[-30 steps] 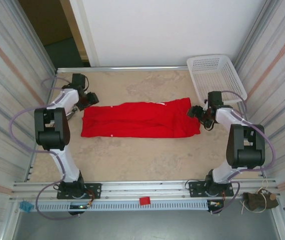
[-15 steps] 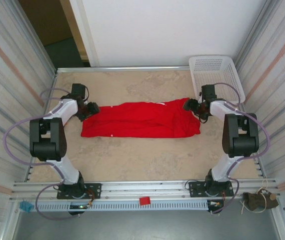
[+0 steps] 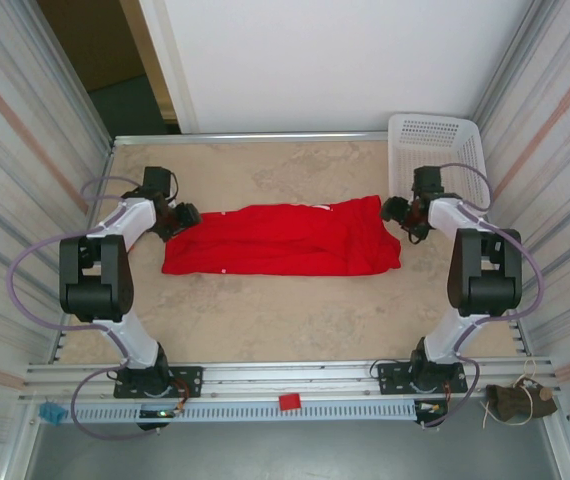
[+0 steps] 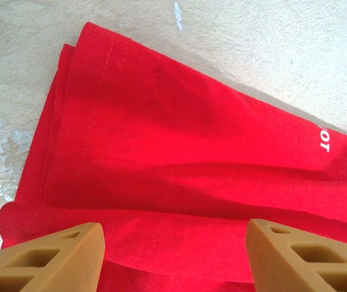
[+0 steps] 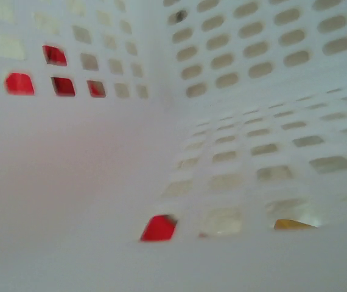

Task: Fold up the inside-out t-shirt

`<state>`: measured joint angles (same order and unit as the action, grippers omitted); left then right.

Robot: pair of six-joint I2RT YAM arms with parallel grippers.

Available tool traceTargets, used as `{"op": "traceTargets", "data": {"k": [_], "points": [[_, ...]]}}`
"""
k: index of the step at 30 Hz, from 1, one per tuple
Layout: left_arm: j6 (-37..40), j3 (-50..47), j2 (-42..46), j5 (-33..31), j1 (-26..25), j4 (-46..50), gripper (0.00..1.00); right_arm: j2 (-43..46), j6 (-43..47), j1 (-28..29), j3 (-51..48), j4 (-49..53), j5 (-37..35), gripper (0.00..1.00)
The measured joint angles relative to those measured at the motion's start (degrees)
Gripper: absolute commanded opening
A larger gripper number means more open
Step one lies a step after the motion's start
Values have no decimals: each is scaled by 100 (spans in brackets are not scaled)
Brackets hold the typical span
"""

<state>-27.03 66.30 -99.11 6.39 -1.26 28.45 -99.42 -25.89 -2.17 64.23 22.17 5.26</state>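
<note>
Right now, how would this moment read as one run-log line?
t-shirt: folded strip, lying flat | left end effector: open over shirt's left end | right end effector: open beside white basket

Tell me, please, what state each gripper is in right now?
Left gripper: open, hovering over the bright red soft cloth t-shirt, holding nothing.
Right gripper: open beside the white perforated plastic basket; no grip visible.

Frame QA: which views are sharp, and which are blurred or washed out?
Top external: sharp, evenly lit, t-shirt saturated red. Left wrist: crisp, the t-shirt's hem stitching legible, no glare. Right wrist: soft and washed out, too close to the white basket; its holes smear, red showing through a few.
</note>
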Motion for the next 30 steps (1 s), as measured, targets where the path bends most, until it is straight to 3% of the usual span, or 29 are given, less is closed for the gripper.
{"op": "traceTargets", "data": {"k": [6, 16, 30], "points": [[-20, 0, 2, 0, -13, 0, 63, 39, -4, -177, 417, 63, -37, 80], [-22, -48, 328, -114, -37, 4, 63, 1097, -63, 866, -330, 120, -225, 83], [-22, -232, 442, -197, -37, 4, 63, 4, 15, 1036, -415, 79, -503, 85]]}}
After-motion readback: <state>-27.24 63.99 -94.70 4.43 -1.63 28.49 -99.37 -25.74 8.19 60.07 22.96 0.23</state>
